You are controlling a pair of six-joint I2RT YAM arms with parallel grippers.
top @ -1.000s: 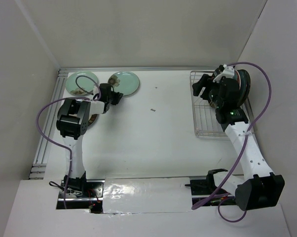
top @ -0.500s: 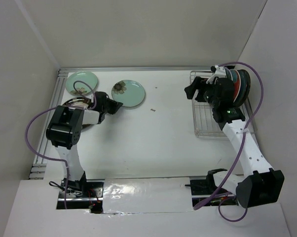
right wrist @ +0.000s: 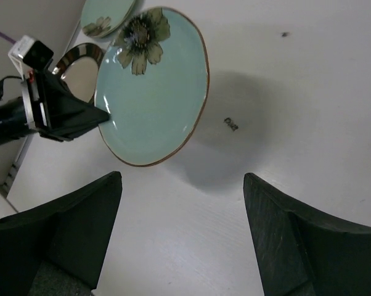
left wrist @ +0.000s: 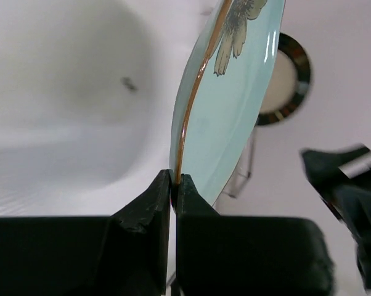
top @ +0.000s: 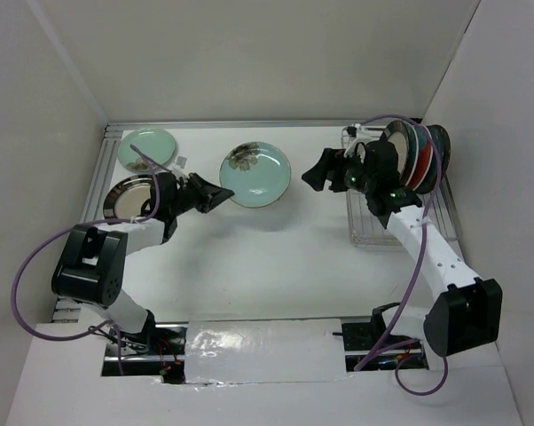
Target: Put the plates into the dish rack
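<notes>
My left pincer (top: 221,193) holds a flowered mint plate (top: 256,174) tilted above the table's (top: 276,266) far middle, its twin (top: 147,146) lies in the far-left corner beside a striped-rim cream plate (top: 125,197), and teal and red plates (top: 418,153) stand upright in the far-right wire rack (top: 373,226).

Left arm: elbow folded at 8 o'clock in the top view, forearm running toward 2 o'clock. Left gripper (top: 219,194) has its jaws pinched tight on the rim of the mint plate (top: 255,175). Right arm reaches from 5 o'clock toward 11. Right gripper (top: 319,172) points to 9 o'clock, jaws spread wide, holding nothing.
</notes>
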